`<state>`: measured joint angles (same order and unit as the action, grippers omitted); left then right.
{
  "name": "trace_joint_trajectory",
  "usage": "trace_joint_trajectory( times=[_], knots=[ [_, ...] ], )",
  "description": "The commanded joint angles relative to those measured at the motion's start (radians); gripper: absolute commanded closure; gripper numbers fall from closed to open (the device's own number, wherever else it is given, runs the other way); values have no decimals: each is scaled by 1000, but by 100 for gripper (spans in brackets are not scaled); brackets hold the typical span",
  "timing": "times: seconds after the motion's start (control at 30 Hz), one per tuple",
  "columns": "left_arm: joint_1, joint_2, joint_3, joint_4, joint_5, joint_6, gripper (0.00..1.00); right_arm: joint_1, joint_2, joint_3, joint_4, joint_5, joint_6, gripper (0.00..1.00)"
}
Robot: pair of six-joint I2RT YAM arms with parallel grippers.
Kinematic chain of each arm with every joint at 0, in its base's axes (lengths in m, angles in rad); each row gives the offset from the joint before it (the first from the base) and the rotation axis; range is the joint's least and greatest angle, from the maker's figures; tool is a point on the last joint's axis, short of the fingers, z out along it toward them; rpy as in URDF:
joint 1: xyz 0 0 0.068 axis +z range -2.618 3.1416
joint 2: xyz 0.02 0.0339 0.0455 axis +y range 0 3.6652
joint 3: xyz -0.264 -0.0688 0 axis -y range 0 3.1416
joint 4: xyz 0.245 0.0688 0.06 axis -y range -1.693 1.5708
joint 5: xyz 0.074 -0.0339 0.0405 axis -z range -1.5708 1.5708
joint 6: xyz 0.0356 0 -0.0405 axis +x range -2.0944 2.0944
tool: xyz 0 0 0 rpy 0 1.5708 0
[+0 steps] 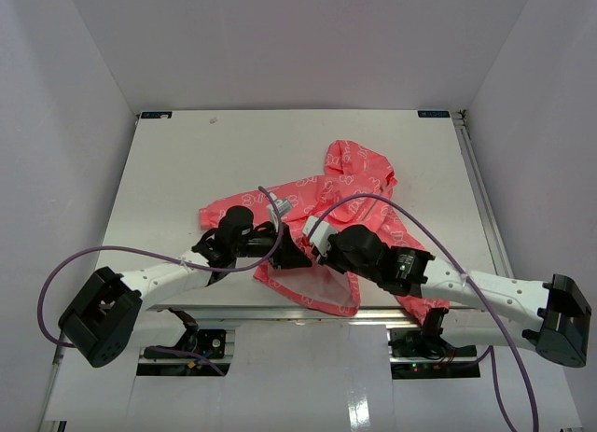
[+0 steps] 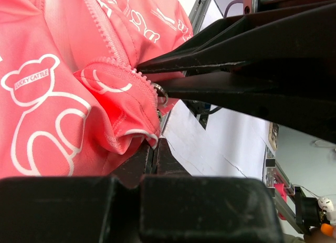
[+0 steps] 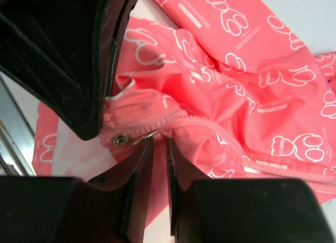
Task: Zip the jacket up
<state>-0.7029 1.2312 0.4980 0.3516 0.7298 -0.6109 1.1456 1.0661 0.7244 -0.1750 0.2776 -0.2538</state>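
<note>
- In the top view, we see the jacket (image 1: 359,185) crumpled at the middle of the table (image 1: 187,161). Its hood (image 1: 359,163) lies toward 12 o'clock, and the white lining (image 1: 322,285) is turned up at the hem toward 6 o'clock.
- The left arm reaches in from 8 o'clock and the right arm from 4 o'clock. Their tips meet at the hem, just beside each other.
- In its own camera, the left gripper (image 2: 154,148) has its jaws pressed together, and the hem corner of the jacket is pinched at their tips. The right wrist view shows the same fabric edge tucked into that dark gripper at 10 o'clock.
- The right gripper (image 3: 159,144) has its jaws almost together, with only a thin slit between them and pink cloth showing through it.
- The silver slider (image 3: 119,139) sits at the bottom end of the zipper. Its zipper pull (image 3: 148,135) points toward the right gripper's left fingertip and touches it or nearly does. We cannot tell whether the jaws actually hold the pull.
- The zipper teeth (image 3: 210,125) run away from the slider toward 3 o'clock in the right wrist view, and they are unjoined there.
</note>
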Motion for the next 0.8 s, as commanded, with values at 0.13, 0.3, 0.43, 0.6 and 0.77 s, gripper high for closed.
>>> trace_joint_trajectory(
  times=[0.13, 0.3, 0.43, 0.6, 0.77],
  knots=[
    [0, -29, 2, 20, 22, 2, 100, 5, -29, -2, 92, -16, -10, 72],
    [2, -30, 1, 20, 19, 4, 100, 5, -11, 15, 60, 42, 106, 67],
    [2, -27, 2, 14, 9, 9, 100, 5, -16, 64, 5, 175, 290, 67],
    [0, -26, 4, 10, 6, 10, 100, 6, -21, 134, -97, 251, 492, 68],
    [0, -25, 5, 9, 3, 11, 100, 17, -56, 145, -111, 304, 578, 69]
  ],
)
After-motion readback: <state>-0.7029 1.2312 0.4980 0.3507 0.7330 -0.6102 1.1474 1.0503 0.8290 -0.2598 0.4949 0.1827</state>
